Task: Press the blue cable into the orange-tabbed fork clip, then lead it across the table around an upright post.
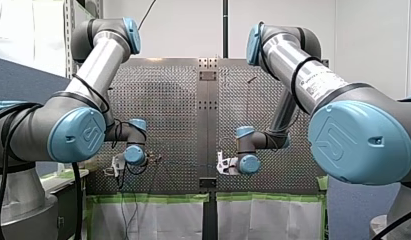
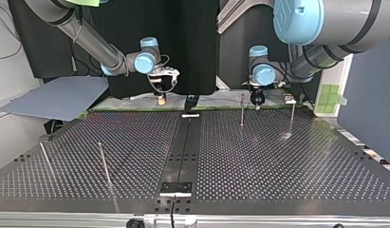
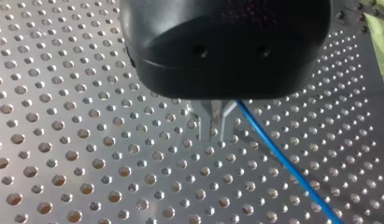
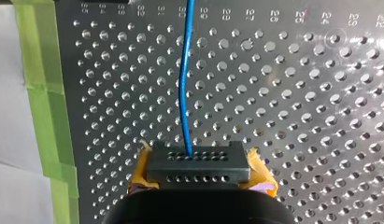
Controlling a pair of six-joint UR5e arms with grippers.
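The blue cable [image 4: 184,93] runs straight ahead from my right gripper [image 4: 198,161], which is shut on it between yellow pads [image 4: 259,179] just above the perforated table. In the left wrist view the blue cable [image 3: 283,161] leaves my left gripper [image 3: 215,125] beside its metal fingers [image 3: 205,123], which stand pressed close together low over the table. In the front view a thin blue cable [image 1: 193,165] spans from my left gripper [image 1: 115,166] to my right gripper [image 1: 222,165]. An upright post [image 2: 242,108] stands beside my left gripper [image 2: 257,99]. I cannot make out the orange-tabbed clip.
Further thin posts [image 2: 292,116] [image 2: 105,164] [image 2: 47,161] rise from the perforated table [image 2: 259,161]. A small white piece [image 2: 190,115] lies at the table's far edge, in the middle. Green tape [image 4: 47,93] lines the table edge beside my right gripper.
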